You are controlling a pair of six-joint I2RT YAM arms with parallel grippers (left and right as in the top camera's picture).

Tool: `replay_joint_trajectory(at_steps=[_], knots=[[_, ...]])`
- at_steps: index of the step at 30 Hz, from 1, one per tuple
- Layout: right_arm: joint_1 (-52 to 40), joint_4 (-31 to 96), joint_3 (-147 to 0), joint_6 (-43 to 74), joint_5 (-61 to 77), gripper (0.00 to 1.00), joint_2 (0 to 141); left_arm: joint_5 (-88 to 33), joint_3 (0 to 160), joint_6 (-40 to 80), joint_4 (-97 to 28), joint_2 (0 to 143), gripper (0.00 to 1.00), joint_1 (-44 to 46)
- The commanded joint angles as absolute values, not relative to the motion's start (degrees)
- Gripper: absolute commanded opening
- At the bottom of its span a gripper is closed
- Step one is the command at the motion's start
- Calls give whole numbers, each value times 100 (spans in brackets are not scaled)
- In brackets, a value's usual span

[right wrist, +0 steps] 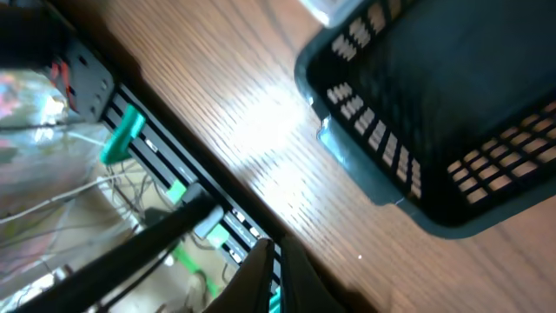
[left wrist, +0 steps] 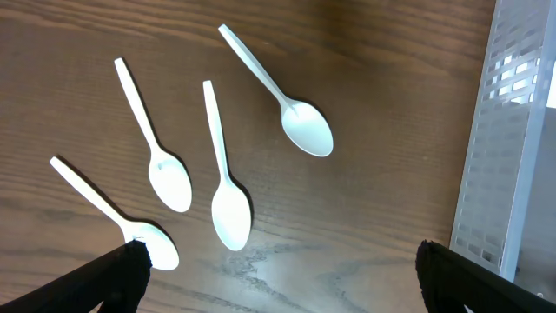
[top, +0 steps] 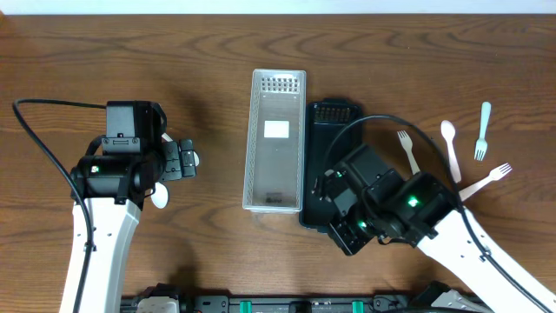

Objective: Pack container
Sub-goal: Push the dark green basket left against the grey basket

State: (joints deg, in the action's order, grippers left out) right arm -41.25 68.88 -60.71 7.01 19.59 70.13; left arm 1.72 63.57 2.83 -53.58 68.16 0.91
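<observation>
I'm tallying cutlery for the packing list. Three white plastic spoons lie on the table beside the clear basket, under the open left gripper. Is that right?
Not quite: four white plastic spoons, not three, as the left wrist view shows. They do lie on the table beside the clear basket, under the open left gripper.

Overhead is bright and even, crisp across the table point(top: 104, 52), with soft shadows pooled beside my arms. Left wrist view: spoons point(left wrist: 228, 209) sharp, each with a thin shadow hugging its right edge, and a pale sheen on the wood below. My left fingertips point(left wrist: 113, 278) are dark, fuzzy blobs in the corners. Right wrist view is soft all over: white glare on the wood beside the black basket point(right wrist: 452, 104), right fingertips point(right wrist: 256, 278) smeared, left edge washed out.
</observation>
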Motion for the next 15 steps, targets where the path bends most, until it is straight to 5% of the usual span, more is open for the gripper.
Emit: replay_joint_trajectory(at_steps=[1, 15], knots=[[-4213, 6820, -5721, 703, 1999, 6, 7059, 211, 6436, 333, -5371, 6849, 100, 93], [-4213, 5900, -4657, 832, 2292, 8, 7216, 211, 6436, 333, -5371, 6849, 100, 93]])
